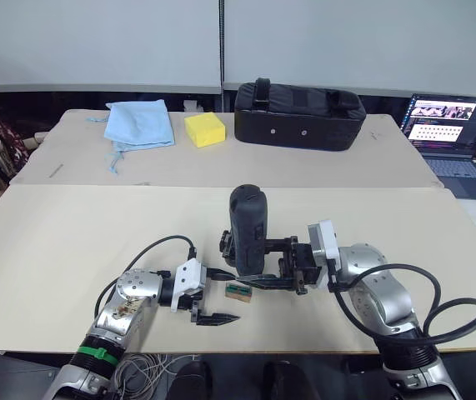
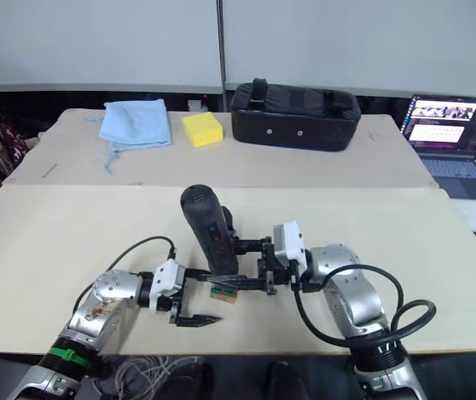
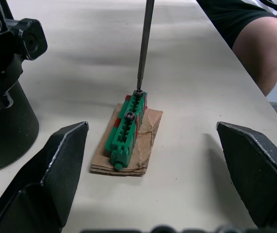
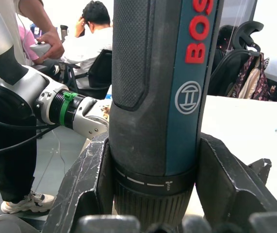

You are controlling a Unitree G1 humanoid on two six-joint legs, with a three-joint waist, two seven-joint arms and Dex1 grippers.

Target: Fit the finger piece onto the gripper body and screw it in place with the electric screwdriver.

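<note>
Black, rigid and probably top-heavy, the screwdriver point(image 2: 208, 231) stands mid-frame, clamped low on its barrel by the right gripper point(image 2: 250, 265), bit on a green screw holder point(image 3: 127, 130); left gripper point(image 1: 211, 296) gapes wide.

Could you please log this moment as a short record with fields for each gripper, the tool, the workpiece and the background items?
right gripper: shut on the electric screwdriver, held upright
screwdriver bit: tip resting on a screw at one end of the green part
green part: lies on a piece of cardboard on the table
left gripper: open, fingers either side of the green part, not touching it
far table: blue cloth, yellow sponge, black bag, laptop
</note>
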